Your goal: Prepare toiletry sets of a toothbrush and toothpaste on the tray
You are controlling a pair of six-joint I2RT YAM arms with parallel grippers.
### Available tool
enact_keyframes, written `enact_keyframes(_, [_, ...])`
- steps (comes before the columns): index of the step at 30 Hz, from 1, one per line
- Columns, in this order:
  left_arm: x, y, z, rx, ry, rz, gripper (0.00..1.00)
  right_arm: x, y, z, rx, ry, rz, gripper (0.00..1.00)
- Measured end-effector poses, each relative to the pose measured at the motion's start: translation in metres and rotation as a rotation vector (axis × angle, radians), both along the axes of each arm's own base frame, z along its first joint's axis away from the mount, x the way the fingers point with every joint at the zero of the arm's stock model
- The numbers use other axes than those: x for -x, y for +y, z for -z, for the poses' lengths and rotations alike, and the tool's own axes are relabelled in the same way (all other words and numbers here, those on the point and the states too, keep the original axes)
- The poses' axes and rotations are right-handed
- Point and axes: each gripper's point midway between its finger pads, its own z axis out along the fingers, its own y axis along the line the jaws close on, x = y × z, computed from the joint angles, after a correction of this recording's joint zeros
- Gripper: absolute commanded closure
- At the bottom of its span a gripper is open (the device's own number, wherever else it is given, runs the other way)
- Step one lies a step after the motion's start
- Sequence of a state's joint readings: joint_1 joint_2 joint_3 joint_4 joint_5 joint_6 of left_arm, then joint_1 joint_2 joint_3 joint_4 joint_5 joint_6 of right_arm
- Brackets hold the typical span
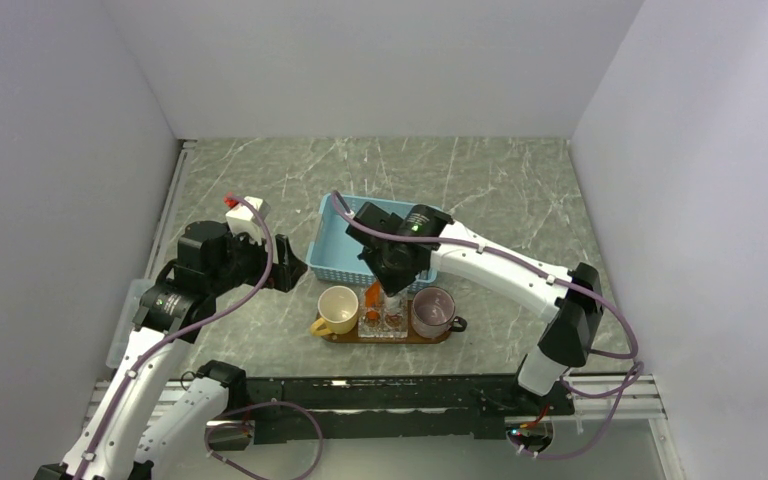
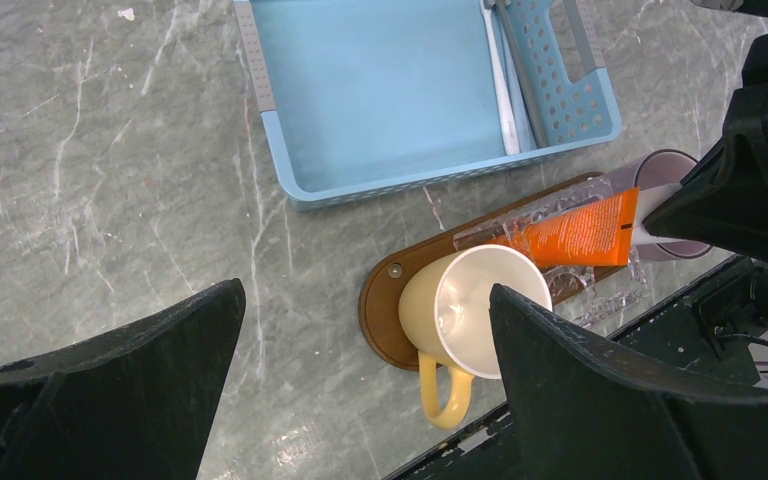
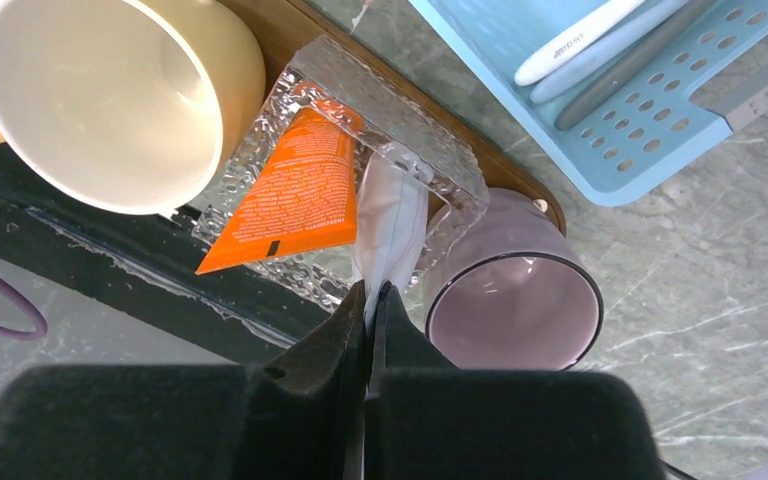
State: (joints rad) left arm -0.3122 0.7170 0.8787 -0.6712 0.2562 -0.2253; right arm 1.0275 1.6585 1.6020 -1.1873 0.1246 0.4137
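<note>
The brown oval tray [image 1: 332,333] lies near the table's front edge and also shows in the left wrist view [image 2: 390,300]. On it a clear glass holder [image 3: 400,120] stands between a yellow mug [image 1: 338,308] and a purple mug [image 1: 433,312]. The orange tube [image 3: 295,190] stands slanted in the holder. My right gripper [image 3: 370,295] is shut on the end of the white tube [image 3: 390,215], whose other end is in the holder beside the orange tube. Pale toothbrushes [image 3: 600,30] lie in the blue basket [image 1: 345,250]. My left gripper [image 1: 290,265] is open and empty, left of the tray.
The basket stands right behind the tray, almost touching it. A small white box with a red part [image 1: 243,208] is mounted on the left arm's wrist. Grey walls close in the table on three sides. A black rail [image 1: 380,395] runs along the near edge.
</note>
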Motion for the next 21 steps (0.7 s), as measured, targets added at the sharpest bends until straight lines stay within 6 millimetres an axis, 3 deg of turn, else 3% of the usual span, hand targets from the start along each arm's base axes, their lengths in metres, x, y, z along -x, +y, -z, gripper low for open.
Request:
enact_keyframes(14, [0.0, 0.0, 0.0001, 0.0, 0.001, 0.0, 0.01, -0.0007, 0.0027, 0.005, -0.033, 0.008, 0.009, 1.0])
enact_keyframes(21, [0.0, 0.0, 0.0001, 0.0, 0.0, 0.0, 0.01, -0.0004, 0.0027, 0.0048, -0.039, 0.008, 0.012, 0.91])
